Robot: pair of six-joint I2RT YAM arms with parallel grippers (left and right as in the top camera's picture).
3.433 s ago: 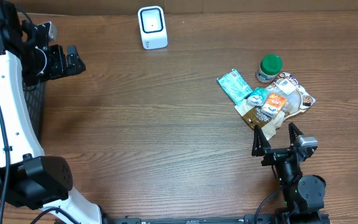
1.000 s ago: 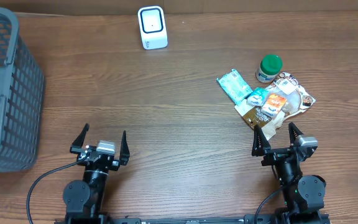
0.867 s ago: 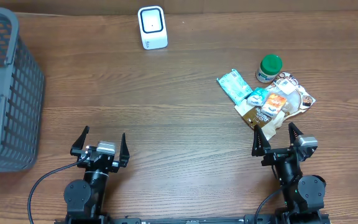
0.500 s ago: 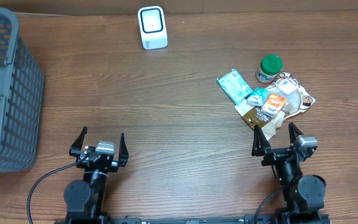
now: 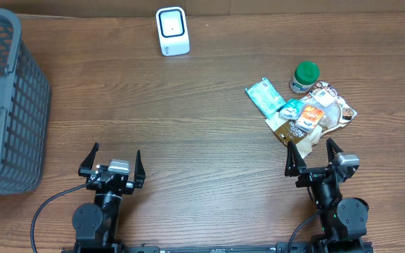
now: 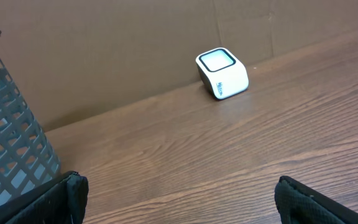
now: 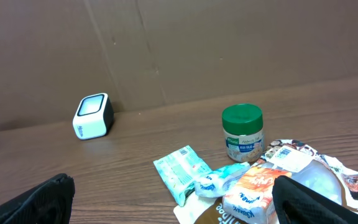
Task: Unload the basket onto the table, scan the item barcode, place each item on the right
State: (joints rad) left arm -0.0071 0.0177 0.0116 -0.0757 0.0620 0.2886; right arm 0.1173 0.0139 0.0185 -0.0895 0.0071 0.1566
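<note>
The left gripper (image 5: 115, 156) and right gripper (image 5: 310, 151) sit near the front, jaws spread wide, holding nothing. The packets (image 5: 304, 116) overlap in a heap just ahead of the right gripper, the jar (image 5: 304, 76) beside them — any barcode is too small to read. The scanner (image 5: 172, 31) stands far back; the basket (image 5: 5, 105) is cut off at left.

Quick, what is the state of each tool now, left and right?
Left tool: open, holding nothing.
Right tool: open, holding nothing.

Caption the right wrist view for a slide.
Green-lidded jar behind a pile of snack packets, white barcode scanner at left.
</note>
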